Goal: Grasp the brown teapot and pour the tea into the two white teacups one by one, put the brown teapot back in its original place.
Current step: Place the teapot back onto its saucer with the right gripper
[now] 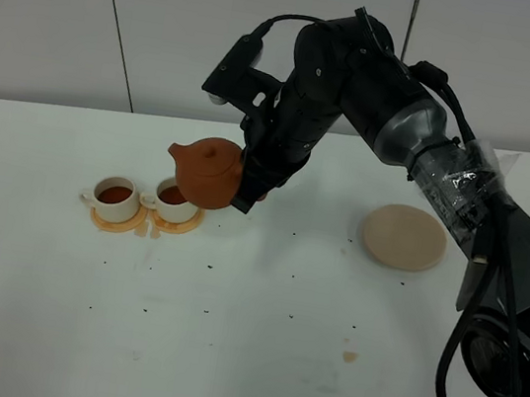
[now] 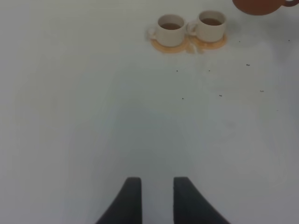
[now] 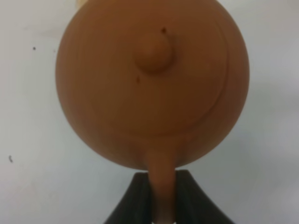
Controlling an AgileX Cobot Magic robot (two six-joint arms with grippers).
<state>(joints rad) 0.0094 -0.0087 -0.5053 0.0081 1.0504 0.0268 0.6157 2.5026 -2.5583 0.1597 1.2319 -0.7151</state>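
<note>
The brown teapot hangs in the air, its spout pointing left, just above and right of the two white teacups. My right gripper is shut on its loop handle; in the right wrist view the handle runs between the dark fingers below the lidded body. Both teacups stand on orange coasters and hold dark tea. The pale beige saucer, the original place, lies bare at the right. My left gripper stands open, far from the cups.
Orange coasters lie under the cups, with a wet patch between them. Small dark specks and a tea stain dot the white table. The right arm's black cables hang at the right edge.
</note>
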